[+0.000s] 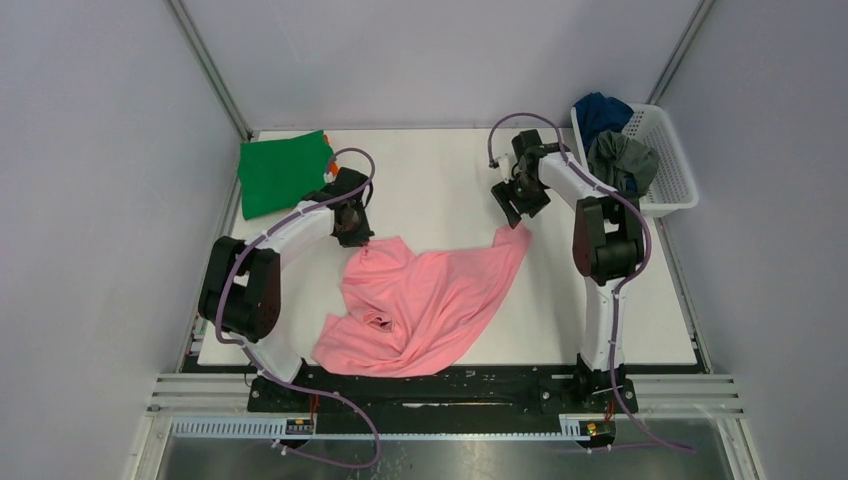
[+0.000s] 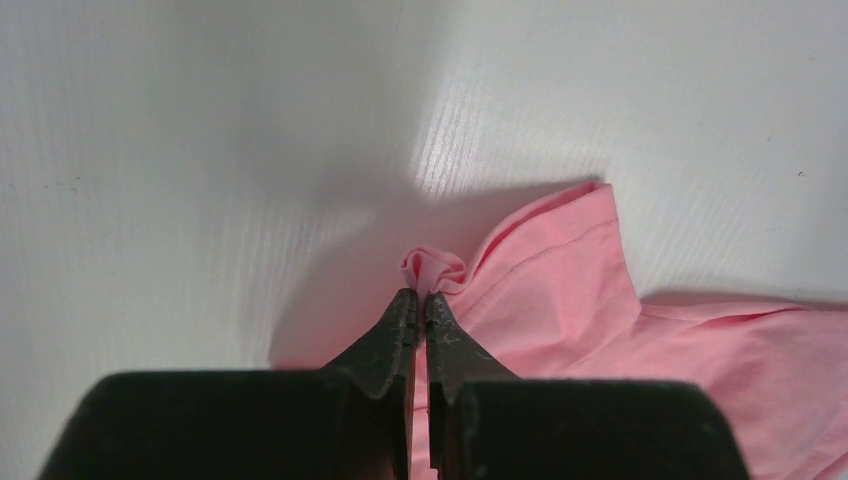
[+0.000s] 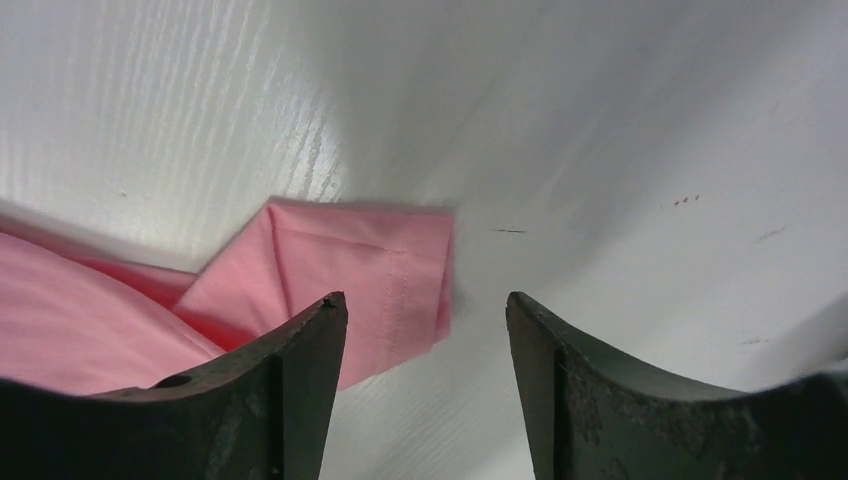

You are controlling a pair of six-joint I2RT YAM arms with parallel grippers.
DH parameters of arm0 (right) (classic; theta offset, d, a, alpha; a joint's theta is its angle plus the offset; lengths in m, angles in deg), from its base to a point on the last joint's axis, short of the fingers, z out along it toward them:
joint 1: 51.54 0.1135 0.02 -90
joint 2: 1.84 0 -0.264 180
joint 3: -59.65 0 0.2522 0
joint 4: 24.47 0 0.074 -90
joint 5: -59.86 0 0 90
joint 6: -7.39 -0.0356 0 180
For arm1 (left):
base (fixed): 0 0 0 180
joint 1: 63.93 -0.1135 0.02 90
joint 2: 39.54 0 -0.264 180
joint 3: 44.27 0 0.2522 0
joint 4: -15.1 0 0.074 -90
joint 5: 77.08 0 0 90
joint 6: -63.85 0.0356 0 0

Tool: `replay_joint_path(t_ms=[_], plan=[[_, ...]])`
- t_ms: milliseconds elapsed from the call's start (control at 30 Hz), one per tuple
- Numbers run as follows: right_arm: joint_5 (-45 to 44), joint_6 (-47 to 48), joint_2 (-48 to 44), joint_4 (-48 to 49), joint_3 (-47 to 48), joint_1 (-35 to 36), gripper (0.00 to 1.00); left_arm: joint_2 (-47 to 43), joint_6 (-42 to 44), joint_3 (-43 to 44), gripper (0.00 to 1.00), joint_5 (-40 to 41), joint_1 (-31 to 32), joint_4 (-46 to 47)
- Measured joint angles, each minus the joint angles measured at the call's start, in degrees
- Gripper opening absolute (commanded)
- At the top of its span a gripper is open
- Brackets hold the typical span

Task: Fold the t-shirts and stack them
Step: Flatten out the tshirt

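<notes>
- We see the pink t-shirt (image 1: 420, 300) lying crumpled on the white table (image 1: 440, 170), spread from the near middle toward the far right.
- The left gripper (image 1: 352, 234) is at the shirt's far left corner, its jaws clamped on a small pinch of pink cloth.
- The right gripper (image 1: 518, 206) hangs over the shirt's far right corner with its jaws apart; the pink tip lies below them.
- The green t-shirt (image 1: 280, 172) lies flat at the table's far left, with a sliver of the orange t-shirt (image 1: 329, 160) at its right edge.
- The dark blue t-shirt (image 1: 600, 110) and the grey t-shirt (image 1: 622, 160) sit in the white basket (image 1: 672, 180) at far right.
</notes>
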Motion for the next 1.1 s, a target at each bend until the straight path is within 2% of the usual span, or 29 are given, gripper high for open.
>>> replay_joint_path(t_ms=[133,300,433,667,900,1100], plan=[[-0.48,5.49,2.03,-3.19,2.21,0.04,0.69,-0.57,0.26,0.0,0.0,-0.13,0.0,-0.09],[-6.36,11.39,2.91,-4.15,2.97,0.87,0.7,-2.86,0.42,-0.04,0.0,-0.11,0.0,-0.13],[-9.03,17.86,2.91,-1.53,2.14,2.01,0.7,-4.2,0.81,-0.04,0.0,-0.11,0.0,-0.11],[-7.08,27.82,2.91,2.84,-0.79,3.28,0.7,-4.48,1.46,-0.2,0.0,-0.13,0.0,-0.07],[-3.85,36.87,3.3,1.86,-0.07,4.04,0.55,-5.92,2.62,-0.31,0.0,-0.15,0.0,-0.11],[-1.6,45.13,3.69,0.66,0.04,4.74,0.55,-8.44,3.52,-0.33,0.0,-0.11,0.0,-0.15]])
